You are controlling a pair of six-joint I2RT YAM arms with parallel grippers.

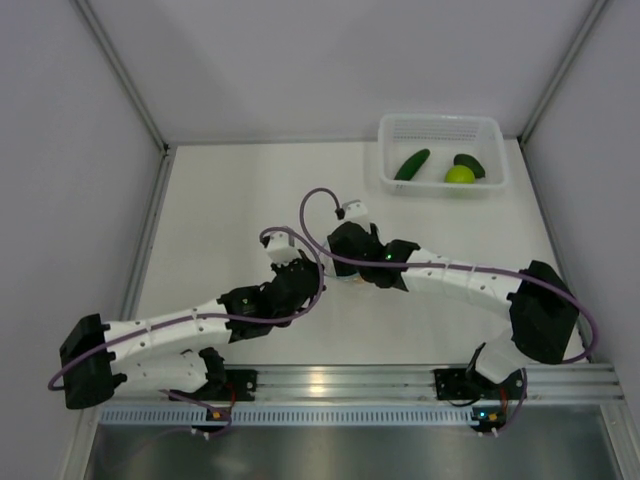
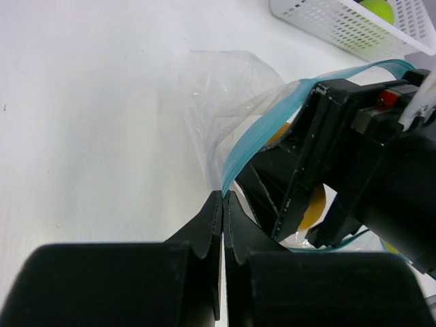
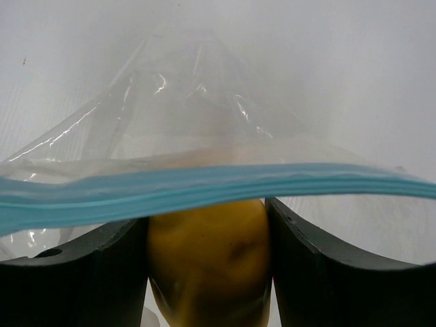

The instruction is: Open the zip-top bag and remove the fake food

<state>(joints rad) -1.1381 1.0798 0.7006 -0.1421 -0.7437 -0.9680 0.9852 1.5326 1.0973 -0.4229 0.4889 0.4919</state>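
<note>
From above, the two arms meet near the middle of the worktop (image 1: pixel 230 200), and their black heads cover whatever lies between them, so the zip-top bag (image 2: pixel 225 88) is all but lost in that view. What the overhead view does give is the white mesh basket (image 1: pixel 440 119) in the far right corner, with the cucumber (image 1: pixel 412 164), the lime-green ball (image 1: pixel 460 175) and the dark green oval (image 1: pixel 470 163) lying inside it. The left wrist camera shows the bag plainly: clear, crinkled, held up by its rim above the white surface. The left hand (image 2: pixel 223 201) is pinched tight on the near end of its light blue zip strip (image 3: pixel 204 191). The same view shows the right arm's head pushed into the bag's mouth, with a patch of orange behind it and a corner of the basket beyond. The right wrist camera looks in under the blue strip, which runs straight across its picture. There the right hand (image 3: pixel 204 221) has its two fingers pressed on either side of the orange fruit (image 3: pixel 208 272), gripping it inside the bag.
</note>
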